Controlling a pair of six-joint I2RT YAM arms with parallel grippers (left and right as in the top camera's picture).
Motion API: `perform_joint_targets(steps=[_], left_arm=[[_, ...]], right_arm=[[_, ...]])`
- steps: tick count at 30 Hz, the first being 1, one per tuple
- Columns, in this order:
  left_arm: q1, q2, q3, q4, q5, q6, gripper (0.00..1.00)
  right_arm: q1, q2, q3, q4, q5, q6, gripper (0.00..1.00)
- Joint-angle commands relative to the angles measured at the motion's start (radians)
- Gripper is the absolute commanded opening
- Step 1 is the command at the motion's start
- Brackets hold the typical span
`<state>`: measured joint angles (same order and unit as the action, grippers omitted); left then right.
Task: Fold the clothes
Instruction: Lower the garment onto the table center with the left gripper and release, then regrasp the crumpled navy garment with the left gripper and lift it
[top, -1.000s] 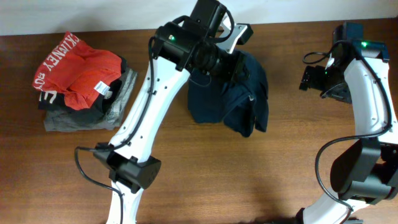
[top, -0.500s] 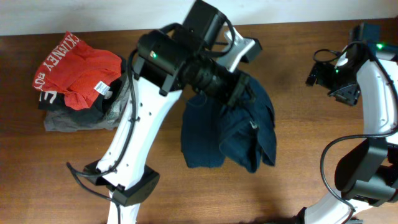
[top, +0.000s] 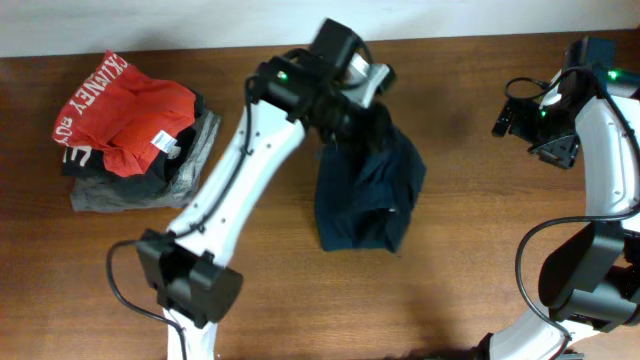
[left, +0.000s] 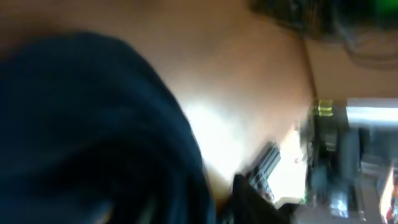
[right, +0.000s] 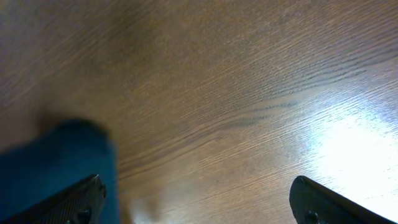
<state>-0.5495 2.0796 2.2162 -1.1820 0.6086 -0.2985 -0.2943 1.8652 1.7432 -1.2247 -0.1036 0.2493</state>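
The dark navy garment (top: 365, 195) hangs bunched from my left gripper (top: 378, 125) over the middle of the table, with its lower part resting on the wood. The left gripper is opening at its upper edge. In the blurred left wrist view the navy cloth (left: 87, 130) fills the left half. My right gripper (top: 505, 120) hovers at the far right, apart from the garment. In the right wrist view it (right: 199, 199) is open and empty above bare wood, with a patch of the navy cloth (right: 56, 162) at the lower left.
A red garment with white lettering (top: 120, 110) lies on a grey folded garment (top: 130, 195) at the far left of the wooden table (top: 470, 260). The table's back edge runs along the top, against a white wall.
The left arm has swung the garment and drawn it in; the cloth now hangs narrower and more bunched than half a second ago. The right arm moved right a second ago and then held still.
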Motion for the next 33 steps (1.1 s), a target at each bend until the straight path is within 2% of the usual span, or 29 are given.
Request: perform_joint_targets(steps=[1, 2, 4, 7, 13, 16, 18, 22, 26, 28, 30, 33], left_arm=[[0.089, 0.005, -0.100, 0.132, -0.053, -0.175, 0.40], [0.106, 0.014, -0.126, 0.173, -0.052, -0.200, 0.43], [0.134, 0.040, -0.162, 0.229, -0.048, -0.214, 0.58], [0.156, 0.079, -0.164, 0.242, -0.019, -0.195, 0.59], [0.156, 0.073, -0.162, 0.190, 0.035, -0.010, 0.58], [0.156, 0.065, -0.162, 0.108, 0.034, 0.089, 0.49], [0.160, 0.048, -0.161, 0.063, 0.021, 0.180, 0.44], [0.168, -0.006, -0.120, -0.003, -0.098, 0.261, 0.44], [0.163, -0.105, -0.066, -0.056, -0.227, 0.391, 0.44], [0.154, -0.159, -0.064, -0.071, -0.287, 0.431, 0.53], [0.144, -0.192, -0.064, -0.101, -0.296, 0.436, 0.56], [0.113, -0.198, -0.066, -0.176, -0.257, 0.509, 0.57]], right_arm=[[-0.002, -0.031, 0.010, 0.002, -0.009, -0.009, 0.98], [-0.002, -0.031, 0.010, 0.001, -0.009, -0.009, 0.99], [0.000, -0.031, 0.010, 0.000, -0.009, -0.009, 0.99], [-0.001, -0.031, 0.010, -0.003, -0.009, -0.010, 0.99], [-0.001, -0.031, 0.010, -0.009, -0.009, -0.010, 0.99], [-0.001, -0.031, 0.010, -0.010, -0.009, -0.011, 0.99], [-0.001, -0.031, 0.010, -0.010, -0.009, -0.034, 0.99], [-0.001, -0.031, 0.010, -0.003, -0.042, -0.108, 0.99], [-0.001, -0.038, 0.010, 0.008, -0.194, -0.204, 0.99], [0.000, -0.050, 0.010, 0.008, -0.247, -0.229, 0.99], [0.000, -0.069, 0.010, 0.003, -0.279, -0.253, 1.00], [0.000, -0.113, 0.010, 0.003, -0.309, -0.272, 1.00]])
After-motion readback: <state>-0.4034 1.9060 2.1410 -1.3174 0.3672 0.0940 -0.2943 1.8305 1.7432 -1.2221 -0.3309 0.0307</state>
